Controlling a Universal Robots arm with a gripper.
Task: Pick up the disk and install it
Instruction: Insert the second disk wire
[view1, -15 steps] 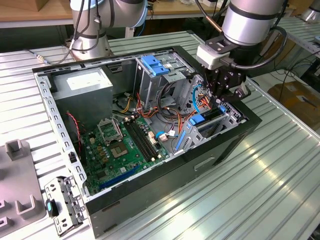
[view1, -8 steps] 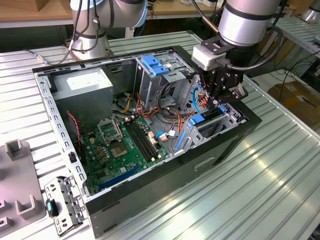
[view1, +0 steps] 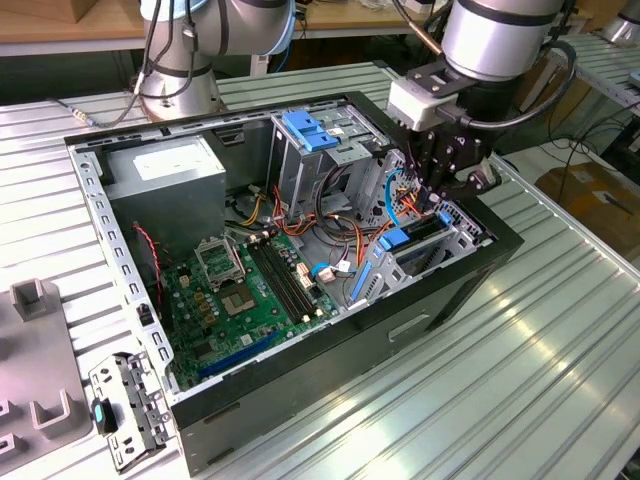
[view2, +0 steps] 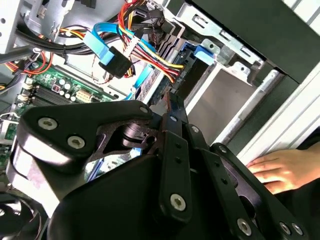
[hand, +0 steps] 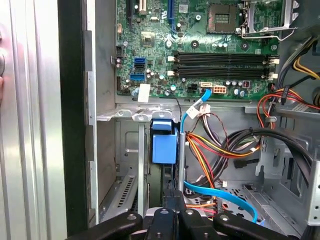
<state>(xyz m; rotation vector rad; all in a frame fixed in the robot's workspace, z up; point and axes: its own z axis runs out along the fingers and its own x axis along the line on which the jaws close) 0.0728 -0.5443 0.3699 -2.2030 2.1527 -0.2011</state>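
A ribbed, silver metal tabletop (view1: 560, 330) carries the work, with cluttered benches behind it. On it an open black desktop computer case (view1: 330, 380) lies on its side, so its inside faces up and the arm can come in from above.

Going from the exterior view's left: a grey moulded fixture block (view1: 35, 390) sits at the edge, and beside it a small perforated metal bracket with a dark knob (view1: 125, 410) lies loose on the tabletop, just outside the case. Inside the case come a grey boxed power supply (view1: 165, 180), then the green motherboard (view1: 245, 295) flat on the floor of the case, then a tall metal drive cage topped by a blue plastic latch (view1: 310, 130).

Further right, a bundle of red, yellow and orange wires (hand: 215, 147) and a flat blue data cable (hand: 220, 195) are bunched beside the lower metal drive bay (view1: 440, 250), leaving its slot free. The grey hard disk in its bright blue carrier frame (hand: 164, 145) stands on edge in that slot, apparently partly seated. The black claw (view1: 447, 190) hangs directly over it, jaws drawn narrow near the disk's upper edge; whether they actually pinch it I cannot tell.

In the second wrist view a person's hand (view2: 280, 170) rests on the tabletop just outside the case wall.
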